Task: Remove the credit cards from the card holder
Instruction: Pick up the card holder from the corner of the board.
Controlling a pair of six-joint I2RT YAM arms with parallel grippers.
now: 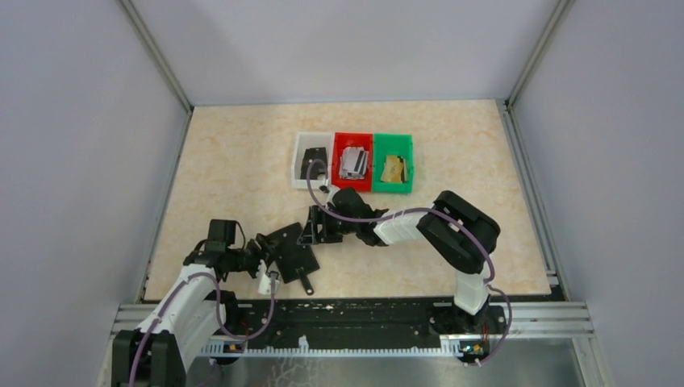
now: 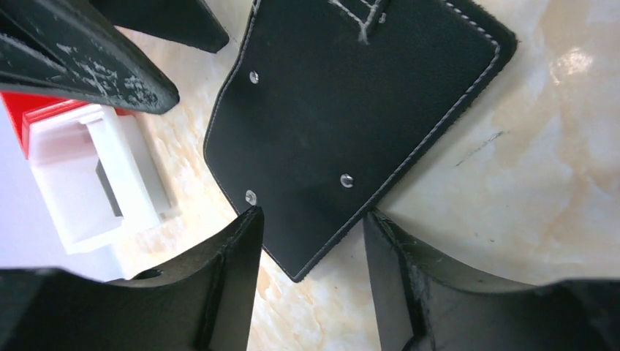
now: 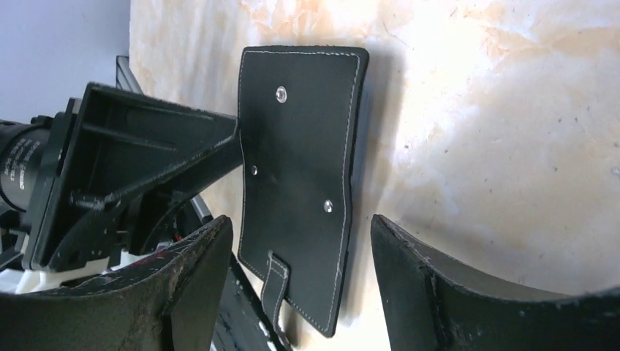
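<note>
Left gripper (image 2: pixel 311 227) gapes around the card holder's (image 2: pixel 343 110) ten-o'clock corner, right gripper (image 3: pixel 301 223) wide, empty; pinching there could skid it away.

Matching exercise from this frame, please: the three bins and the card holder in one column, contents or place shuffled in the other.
Things:
1. white bin
2. red bin
3. green bin
4. card holder

Contents or place:
A. gold-tan cards inside
B. on the table, outside the bins
C. silvery cards inside
D. dark item inside

Pairs: 1-D, 2-C, 3-A, 4-B
</note>
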